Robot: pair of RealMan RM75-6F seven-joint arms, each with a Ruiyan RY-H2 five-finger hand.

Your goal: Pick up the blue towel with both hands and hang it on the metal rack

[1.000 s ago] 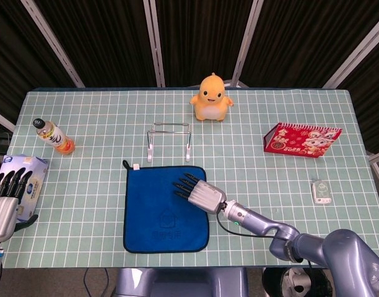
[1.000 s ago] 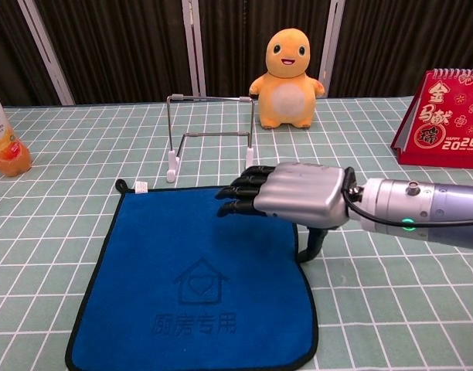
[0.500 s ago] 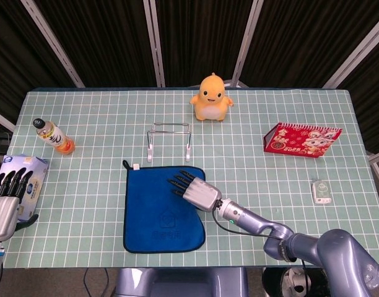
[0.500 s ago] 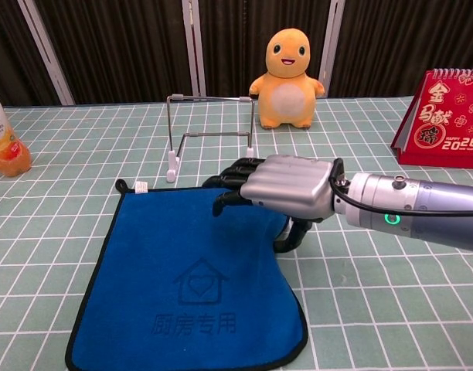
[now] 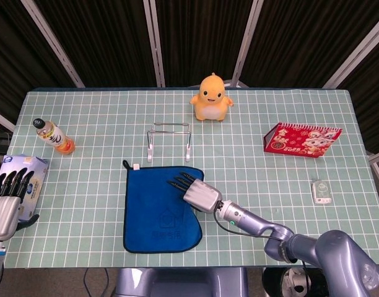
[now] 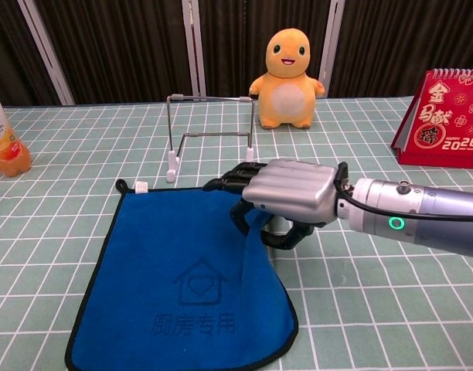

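The blue towel (image 5: pixel 153 213) (image 6: pixel 171 270) lies flat on the table's near centre, its far right corner pulled in and bunched. My right hand (image 5: pixel 196 191) (image 6: pixel 287 195) sits at that corner, fingers curled down and gripping the towel's edge against the thumb. The metal rack (image 5: pixel 169 138) (image 6: pixel 210 124) stands upright just beyond the towel, with nothing on it. My left hand (image 5: pixel 5 201) hovers off the table's left edge, fingers straight and apart, holding nothing; the chest view does not show it.
An orange plush toy (image 5: pixel 211 98) (image 6: pixel 288 69) stands behind the rack. A bottle (image 5: pixel 53 136) (image 6: pixel 1 139) and a pack of wipes (image 5: pixel 28 176) are at the left. A red calendar (image 5: pixel 301 139) (image 6: pixel 445 120) and a small white device (image 5: pixel 321 192) are at the right.
My right hand's fingers have curled from flat to closed on the towel's far right corner, dragging that edge leftward so the towel looks narrower. The left hand has stayed in place.
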